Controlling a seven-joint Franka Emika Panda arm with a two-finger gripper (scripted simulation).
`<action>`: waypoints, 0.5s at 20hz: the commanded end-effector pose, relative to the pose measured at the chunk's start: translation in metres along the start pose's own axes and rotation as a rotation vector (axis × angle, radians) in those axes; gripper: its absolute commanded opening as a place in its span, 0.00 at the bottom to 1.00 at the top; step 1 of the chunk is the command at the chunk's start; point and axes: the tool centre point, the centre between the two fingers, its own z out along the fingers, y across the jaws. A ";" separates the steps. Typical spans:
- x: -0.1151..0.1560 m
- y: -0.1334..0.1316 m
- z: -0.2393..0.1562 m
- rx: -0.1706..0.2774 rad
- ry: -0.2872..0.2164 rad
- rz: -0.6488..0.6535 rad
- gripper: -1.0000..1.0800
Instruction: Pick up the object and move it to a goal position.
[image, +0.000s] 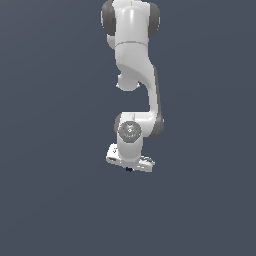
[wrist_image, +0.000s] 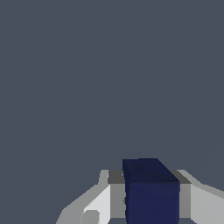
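One unbroken grey-blue surface (image: 55, 200) open on every side, white arm (image: 135, 60) reaching straight down, gripper (image: 129, 168) clamped on the navy cube (wrist_image: 151, 192), fingers (wrist_image: 103, 203) pressing both flanks.

No text, label, brand, number or sign could be read in either view. The white arm (image: 134, 65) carried no legible marking, and the dark navy cube (wrist_image: 151, 190) was plain on every face that showed.
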 end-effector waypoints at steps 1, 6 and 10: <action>0.000 0.000 0.000 0.000 0.000 0.000 0.00; 0.000 0.000 -0.001 0.000 0.000 0.000 0.00; -0.002 -0.004 -0.010 0.000 0.000 0.000 0.00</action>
